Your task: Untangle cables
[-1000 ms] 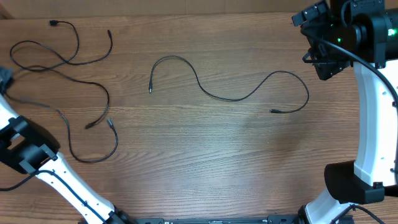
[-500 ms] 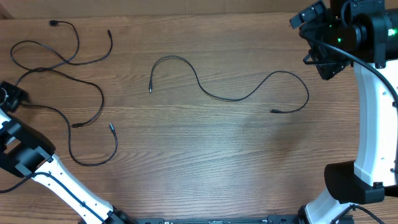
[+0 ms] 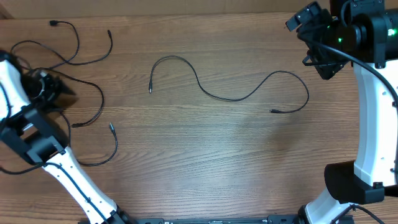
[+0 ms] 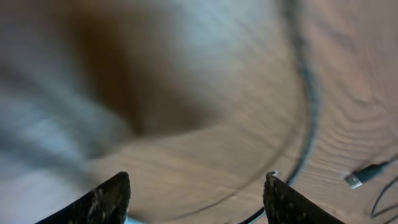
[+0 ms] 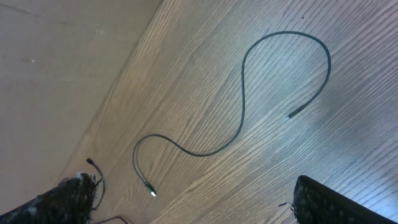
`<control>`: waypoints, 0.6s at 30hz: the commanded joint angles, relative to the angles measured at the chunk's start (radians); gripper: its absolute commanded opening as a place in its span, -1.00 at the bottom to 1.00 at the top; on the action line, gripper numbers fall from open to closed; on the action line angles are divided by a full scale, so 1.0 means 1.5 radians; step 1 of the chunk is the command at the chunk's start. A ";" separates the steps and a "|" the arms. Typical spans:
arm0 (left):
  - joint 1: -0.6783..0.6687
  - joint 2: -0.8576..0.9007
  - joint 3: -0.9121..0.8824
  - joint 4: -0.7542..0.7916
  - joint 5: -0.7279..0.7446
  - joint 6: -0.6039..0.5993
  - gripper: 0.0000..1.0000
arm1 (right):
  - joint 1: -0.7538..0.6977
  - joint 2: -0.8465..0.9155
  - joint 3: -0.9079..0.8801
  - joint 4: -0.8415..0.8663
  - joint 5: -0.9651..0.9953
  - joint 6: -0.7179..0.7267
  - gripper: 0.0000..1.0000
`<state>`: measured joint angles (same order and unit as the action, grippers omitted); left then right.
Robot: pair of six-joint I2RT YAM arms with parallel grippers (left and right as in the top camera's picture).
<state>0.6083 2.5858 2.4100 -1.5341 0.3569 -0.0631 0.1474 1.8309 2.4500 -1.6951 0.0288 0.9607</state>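
Observation:
Several thin black cables (image 3: 102, 99) lie looped over one another at the table's left, with plug ends at the back and near the front. My left gripper (image 3: 53, 87) hovers over this tangle, open, with only wood and a thin line of cable between its fingers (image 4: 109, 199). Its wrist view is blurred; one cable (image 4: 308, 106) curves past the right finger, and a small silvery plug (image 4: 364, 175) lies beyond. A separate cable (image 3: 230, 99) snakes alone across the table's middle, also seen in the right wrist view (image 5: 242, 118). My right gripper (image 3: 320, 59) hangs open at the back right, holding nothing.
The wooden table (image 3: 205, 162) has its back edge at the top of the overhead view. My left arm's white link (image 3: 62, 171) crosses the front left corner. My right arm's white column (image 3: 373, 118) stands along the right side.
My left gripper has swung from the table's left edge rightward over the tangle, and its jaws have widened. The tangle's loops shifted slightly. My right arm has barely moved.

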 commanded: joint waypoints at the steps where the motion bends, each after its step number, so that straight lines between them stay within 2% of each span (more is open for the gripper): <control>1: -0.048 -0.018 -0.006 0.026 0.057 0.080 0.37 | 0.001 -0.022 0.002 0.001 -0.003 -0.013 1.00; 4: -0.083 -0.018 -0.006 0.046 0.037 0.073 0.36 | 0.001 -0.022 0.002 0.001 -0.003 -0.013 1.00; 7: -0.121 -0.018 -0.008 0.056 -0.046 0.008 0.30 | 0.001 -0.022 0.002 0.001 -0.003 -0.013 1.00; 8: -0.135 -0.018 -0.009 0.056 -0.075 -0.007 0.22 | 0.001 -0.022 0.002 0.001 -0.003 -0.013 1.00; 9: -0.148 -0.018 -0.010 0.054 -0.103 -0.017 0.01 | 0.001 -0.022 0.002 0.001 -0.003 -0.013 1.00; 11: -0.171 -0.018 -0.013 0.052 -0.148 -0.049 0.01 | 0.001 -0.022 0.002 0.001 -0.003 -0.013 1.00; 13: -0.189 -0.018 -0.016 0.049 -0.174 -0.068 0.10 | 0.001 -0.021 0.002 0.001 -0.003 -0.013 1.00; 18: -0.219 -0.018 -0.028 0.051 -0.175 -0.069 0.23 | 0.001 -0.021 0.002 0.001 -0.003 -0.013 1.00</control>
<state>0.2886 2.5858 2.3825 -1.4574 0.1482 -0.1318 0.1474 1.8309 2.4500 -1.6955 0.0257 0.9485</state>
